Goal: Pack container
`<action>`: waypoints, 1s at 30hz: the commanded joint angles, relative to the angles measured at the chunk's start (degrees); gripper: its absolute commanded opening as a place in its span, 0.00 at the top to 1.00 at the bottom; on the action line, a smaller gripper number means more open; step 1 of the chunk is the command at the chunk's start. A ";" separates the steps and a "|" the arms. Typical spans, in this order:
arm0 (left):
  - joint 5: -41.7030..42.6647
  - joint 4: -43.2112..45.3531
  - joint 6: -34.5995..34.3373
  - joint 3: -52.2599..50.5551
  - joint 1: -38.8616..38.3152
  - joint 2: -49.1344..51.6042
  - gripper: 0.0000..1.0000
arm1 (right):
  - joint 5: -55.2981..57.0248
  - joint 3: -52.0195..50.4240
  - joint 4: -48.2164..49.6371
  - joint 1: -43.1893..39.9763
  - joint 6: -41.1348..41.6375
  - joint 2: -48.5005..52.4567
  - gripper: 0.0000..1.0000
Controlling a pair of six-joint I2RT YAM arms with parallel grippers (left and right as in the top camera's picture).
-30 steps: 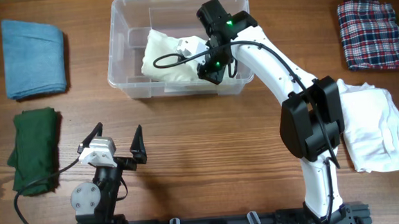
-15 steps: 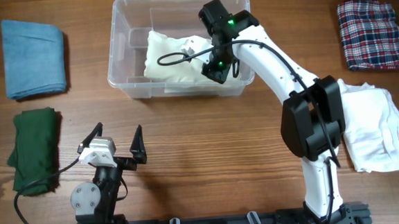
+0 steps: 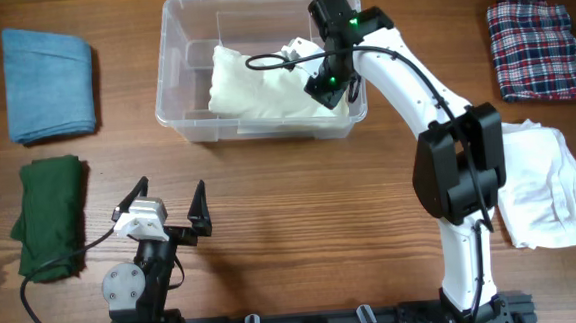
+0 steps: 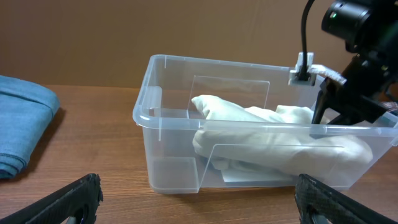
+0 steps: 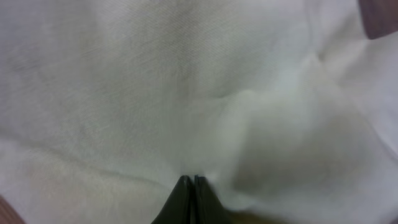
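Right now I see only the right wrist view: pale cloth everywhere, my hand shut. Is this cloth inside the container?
Observer: Yes. The cloth lies in the container, with the right hand at its right end.
Operator: Where is the left hand?
Observer: The left hand is open near the front edge of the table, away from the container.

The cloth point(image 3: 263, 88) and right arm point(image 3: 414, 84) crowd the container point(image 3: 171, 78); left end seems free.
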 commanded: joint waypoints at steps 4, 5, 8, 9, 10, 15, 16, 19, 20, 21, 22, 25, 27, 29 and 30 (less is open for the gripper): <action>-0.52 -0.15 -0.35 -0.37 -0.33 -0.42 0.00 | -0.02 0.52 1.20 -0.04 1.18 5.49 0.96; -0.55 -0.15 -0.33 -0.37 -0.33 -0.42 0.00 | 0.15 0.52 1.38 -0.07 1.18 5.53 0.96; -0.55 -0.15 -0.35 -0.37 -0.33 -0.42 0.00 | 1.53 0.52 2.84 -0.13 1.27 5.88 0.96; -0.55 -0.15 -0.33 -0.37 -0.33 -0.42 0.00 | 1.95 0.52 3.52 -0.15 1.22 5.88 0.96; -0.55 -0.15 -0.35 -0.37 -0.33 -0.42 0.00 | 2.64 0.52 4.31 -0.20 1.22 5.88 0.96; -0.55 -0.15 -0.33 -0.37 -0.33 -0.42 0.00 | 1.55 5.07 3.76 -0.02 1.22 4.52 0.96; -0.52 -0.15 -0.33 -0.35 -0.33 -0.42 0.00 | 1.09 5.88 3.67 0.02 1.22 4.11 0.96; -0.52 -0.15 -0.33 -0.37 -0.33 -0.42 0.00 | -0.81 9.68 3.10 0.17 1.38 2.23 0.96; -0.55 -0.15 -0.35 -0.37 -0.33 -0.42 0.00 | -1.09 11.02 2.43 0.44 1.57 1.95 0.96; -0.55 -0.15 -0.35 -0.37 -0.33 -0.42 0.00 | -1.49 12.35 1.66 0.83 1.64 1.81 0.96; -0.55 -0.15 -0.35 -0.37 -0.33 -0.42 0.00 | -1.86 13.11 1.16 1.20 1.66 1.77 0.96; -0.55 -0.15 -0.33 -0.37 -0.33 -0.42 0.00 | -2.75 14.12 0.44 3.26 1.62 1.77 0.96; -0.52 -0.15 -0.33 -0.37 -0.33 -0.42 0.00 | -3.93 14.10 0.44 4.90 1.18 1.79 0.96; -0.55 -0.15 -0.35 -0.37 -0.33 -0.42 0.00 | -5.05 14.10 1.20 7.02 1.05 1.79 0.96; -0.55 -0.15 -0.33 -0.37 -0.33 -0.42 0.00 | -5.07 14.10 1.62 7.69 1.05 1.79 0.96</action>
